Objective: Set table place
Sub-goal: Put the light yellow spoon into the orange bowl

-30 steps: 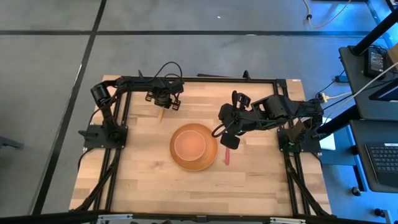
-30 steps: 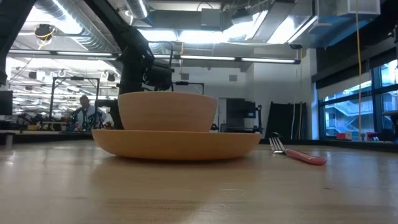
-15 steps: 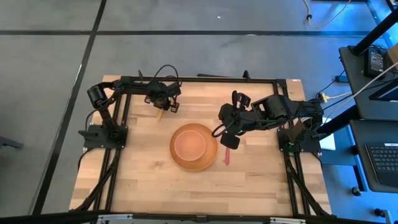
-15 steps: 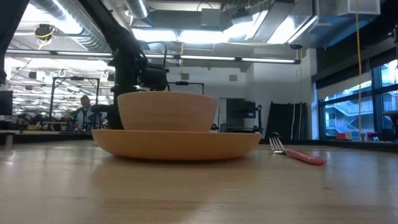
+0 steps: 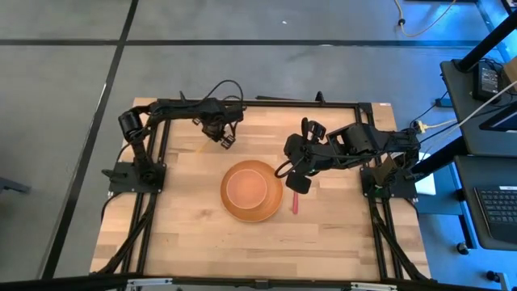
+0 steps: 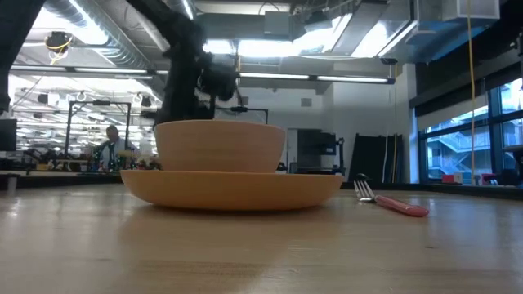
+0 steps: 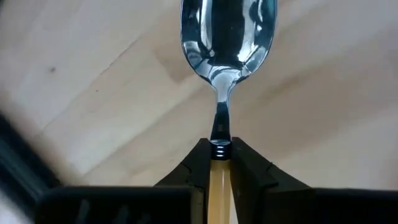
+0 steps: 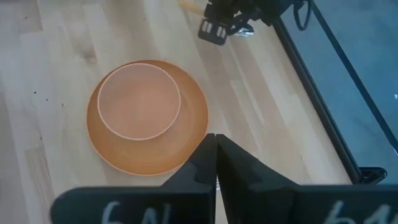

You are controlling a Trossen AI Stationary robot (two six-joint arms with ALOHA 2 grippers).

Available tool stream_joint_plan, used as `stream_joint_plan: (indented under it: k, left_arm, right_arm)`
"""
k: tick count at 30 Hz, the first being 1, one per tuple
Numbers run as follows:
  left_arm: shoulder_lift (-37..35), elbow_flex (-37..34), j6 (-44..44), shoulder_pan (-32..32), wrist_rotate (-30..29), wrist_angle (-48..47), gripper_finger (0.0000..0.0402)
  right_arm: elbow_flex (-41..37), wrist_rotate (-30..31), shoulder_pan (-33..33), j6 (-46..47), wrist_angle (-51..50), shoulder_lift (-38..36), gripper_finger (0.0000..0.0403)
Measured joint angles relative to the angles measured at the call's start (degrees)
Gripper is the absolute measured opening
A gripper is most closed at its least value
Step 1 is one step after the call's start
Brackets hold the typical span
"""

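Left gripper (image 5: 222, 133) has swung right along the far side of the table (image 5: 186, 234), toward the plate (image 5: 275, 206); fingers clamp the spoon (image 7: 227, 37) by its yellow handle, bowl end forward and off the boards. Spoon placement looks next.

Right gripper (image 5: 296, 170) waits, fingers together, empty, above the fork (image 6: 391, 201).

Bowl (image 5: 246, 187) sits centred on plate mid-table; fork lies just right of plate.

The spoon (image 7: 227, 37) has a mirror-glossy metal bowl and a yellow plastic handle. The bench (image 5: 194, 234) is matt light wood planks. Plate (image 6: 233, 189) and bowl (image 6: 219, 145) look smooth and matt.
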Motion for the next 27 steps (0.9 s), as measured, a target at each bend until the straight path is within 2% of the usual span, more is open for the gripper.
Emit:
stream_joint_plan:
  k: [7,10,15,19,23,27]
  left_arm:
    - [-0.4,13.8,1.9,-6.1,-0.3,-21.7,0.0032]
    - [-0.4,19.6,1.8,-10.2,1.6,-27.9,0.0032]
    - [-1.9,26.5,0.1,-16.9,12.6,-27.5,0.0032]
    - [-1.6,29.1,-4.4,-22.3,15.0,-27.4,0.0032]
    - [-1.6,29.4,-7.4,-27.4,21.1,-27.6,0.0032]
    - [0.4,29.4,-12.5,-32.3,22.5,-25.9,0.0032]
  right_arm:
    - [0.0,0.0,0.0,-0.3,0.0,0.0,0.0012]
    - [0.0,0.0,0.0,-3.1,0.0,0.0,0.0012]
    - [0.0,1.9,0.0,-3.8,0.0,0.0,0.0012]
    - [0.0,1.9,0.0,-3.0,0.0,-0.1,0.0012]
    - [0.0,1.9,0.5,-2.7,0.0,-0.5,0.0012]
    - [0.0,2.2,0.9,-1.7,0.0,-0.7,0.0012]
